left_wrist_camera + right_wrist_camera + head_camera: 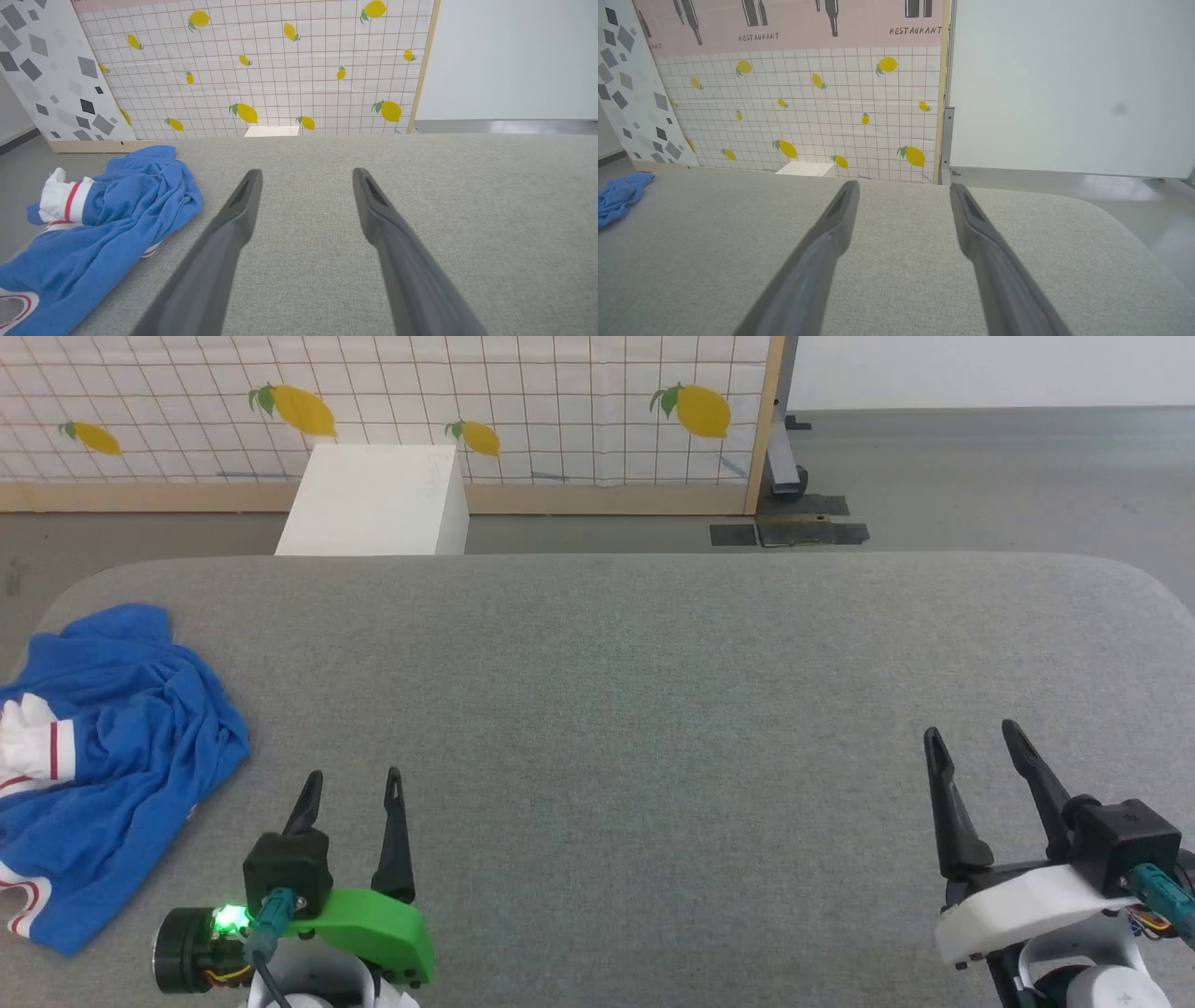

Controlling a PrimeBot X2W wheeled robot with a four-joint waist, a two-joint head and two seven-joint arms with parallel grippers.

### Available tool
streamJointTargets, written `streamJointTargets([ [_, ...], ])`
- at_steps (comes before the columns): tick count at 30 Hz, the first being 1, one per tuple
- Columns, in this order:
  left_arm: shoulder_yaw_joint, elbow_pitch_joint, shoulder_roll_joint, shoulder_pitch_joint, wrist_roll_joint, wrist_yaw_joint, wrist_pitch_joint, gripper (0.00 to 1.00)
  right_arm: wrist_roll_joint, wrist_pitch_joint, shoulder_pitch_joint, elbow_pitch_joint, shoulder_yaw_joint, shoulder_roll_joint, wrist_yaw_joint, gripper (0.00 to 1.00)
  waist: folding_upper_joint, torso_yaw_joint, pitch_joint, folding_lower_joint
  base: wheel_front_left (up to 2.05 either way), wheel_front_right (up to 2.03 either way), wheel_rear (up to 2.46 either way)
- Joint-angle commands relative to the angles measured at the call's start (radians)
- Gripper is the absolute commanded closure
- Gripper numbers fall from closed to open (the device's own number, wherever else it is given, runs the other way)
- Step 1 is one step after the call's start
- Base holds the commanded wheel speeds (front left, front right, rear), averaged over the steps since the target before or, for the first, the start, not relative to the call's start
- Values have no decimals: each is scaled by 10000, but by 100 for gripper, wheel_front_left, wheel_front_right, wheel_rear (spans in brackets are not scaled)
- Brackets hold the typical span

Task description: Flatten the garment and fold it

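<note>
Left gripper: the green-mounted left gripper, with two long dark fingers, sits at the near left; its jaws are spread wide with nothing between them.
Right gripper: the white-mounted right gripper sits at the near right, equally wide and empty.
Garment: the crumpled royal-blue jersey garment, its white sleeve edged in red stripes, is heaped at the left edge of the grey fabric-covered table. It lies just left of the left gripper without touching it, and well apart from the right gripper.
Writing: "RESTAURANT" in dark letters on the far pink poster.
</note>
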Motion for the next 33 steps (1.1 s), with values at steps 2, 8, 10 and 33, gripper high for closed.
streamJointTargets([
  [2, -21, -32, -9, -133, -26, 76, -136, 0, 111, -148, 125, -111, -17, 5, -6, 0, 0, 5, 6, 0, 0, 0, 0],
  [8, -75, -72, -11, -146, -23, 154, -259, 0, 166, -272, 177, -192, -43, 6, -7, 0, 0, 19, 18, 0, 0, 0, 0],
  [10, -99, -91, -11, -146, -15, 157, -304, 0, 178, -318, 200, -210, -49, 6, -7, 0, 0, 25, 18, 0, 0, 0, 0],
  [33, -262, -118, 15, -130, 187, 279, -773, 0, 89, -789, 379, -440, -75, 9, -10, 0, 0, 82, 52, 0, 0, 0, 0],
])
